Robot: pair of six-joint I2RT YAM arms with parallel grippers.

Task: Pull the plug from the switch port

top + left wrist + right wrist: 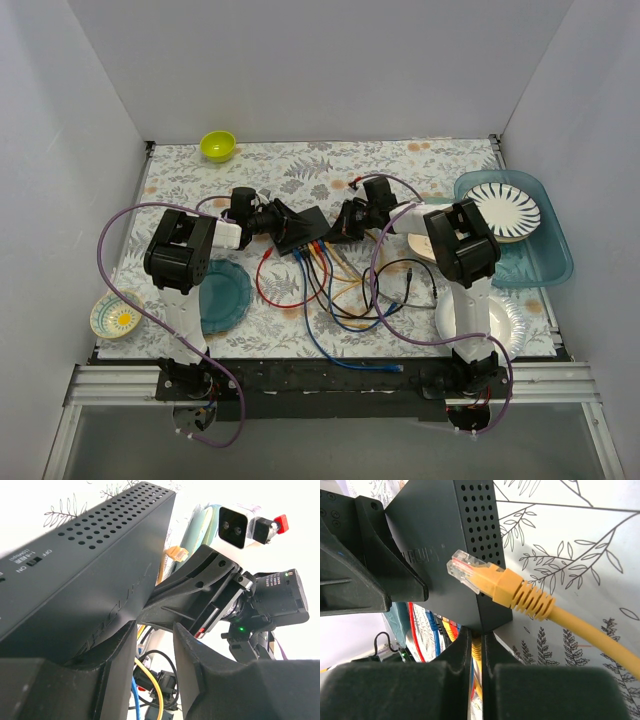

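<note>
The switch [300, 228] is a dark box tilted at the table's middle, with several coloured cables in its ports. It fills the left wrist view [90, 565] and shows in the right wrist view [450, 540]. My left gripper [272, 220] is open [152, 630], with one finger pressed on the switch's top face and nothing between the fingers. My right gripper [345, 225] is shut [477, 635] on a yellow plug [477, 650] seated at the switch's end port. A second, loose yellow plug [490, 580] lies free across the switch's end.
Red, blue, black and yellow cables [330, 290] spread in front of the switch. A teal plate [225, 295] lies near the left arm. A green bowl [218, 145] stands at the back. A blue tray [545, 250] holds a striped plate [510, 208] at right.
</note>
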